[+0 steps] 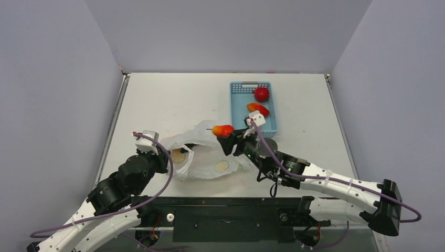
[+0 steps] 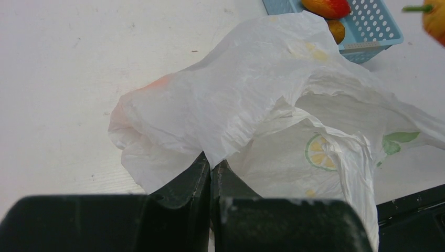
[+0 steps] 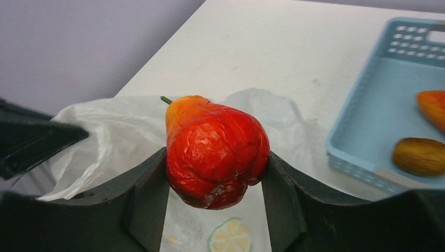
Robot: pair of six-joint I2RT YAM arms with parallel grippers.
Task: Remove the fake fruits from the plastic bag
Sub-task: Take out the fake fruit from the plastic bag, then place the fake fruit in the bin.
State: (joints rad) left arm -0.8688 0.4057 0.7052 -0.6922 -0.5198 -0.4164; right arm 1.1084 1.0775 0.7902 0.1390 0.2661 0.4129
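Note:
The plastic bag (image 1: pixel 204 152) lies crumpled on the table between my arms, white with citrus-slice prints. My left gripper (image 1: pixel 174 153) is shut on a fold of its edge; in the left wrist view the fingers (image 2: pixel 202 176) pinch the bag (image 2: pixel 252 94). An orange tint (image 2: pixel 157 83) shows through the bag's wall. My right gripper (image 1: pixel 226 136) is shut on a small red fruit (image 1: pixel 223 129) with a green stem and holds it above the bag (image 3: pixel 105 136). The fruit (image 3: pixel 215 149) sits squeezed between both fingers. Other fruits inside the bag are hidden.
A blue perforated basket (image 1: pixel 233 105) stands behind the right gripper. It holds a round red apple (image 1: pixel 261 93), a red-orange mango (image 1: pixel 257 109) and a brown kiwi (image 3: pixel 420 156). The table's walls rise at both sides and the back.

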